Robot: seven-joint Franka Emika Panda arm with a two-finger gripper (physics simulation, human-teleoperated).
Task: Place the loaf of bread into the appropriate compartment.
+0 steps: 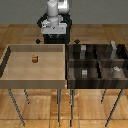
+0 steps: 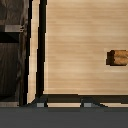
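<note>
The loaf of bread [image 1: 34,58] is a tiny orange-brown lump on the floor of the large light tan bin [image 1: 10,67], a little beyond its middle in the exterior view. It also shows in the wrist view [image 2: 117,57]. The dark four-part divided bin [image 1: 97,62] stands at the exterior view's right; parts of two compartments show in the wrist view [image 2: 10,60]. My gripper [image 1: 53,31] hangs behind the far edge of the tan bin, well above and away from the bread. In the wrist view the gripper [image 2: 65,104] is open and empty, its fingertips [image 2: 40,103] spread apart.
Small grey-white blocks sit in the dark bin's compartments, one at the far left [image 1: 84,49], one at the far right [image 1: 113,48], one at the near left [image 1: 85,73] and one at the near right [image 1: 116,70]. Both bins stand on thin metal legs over a wooden floor.
</note>
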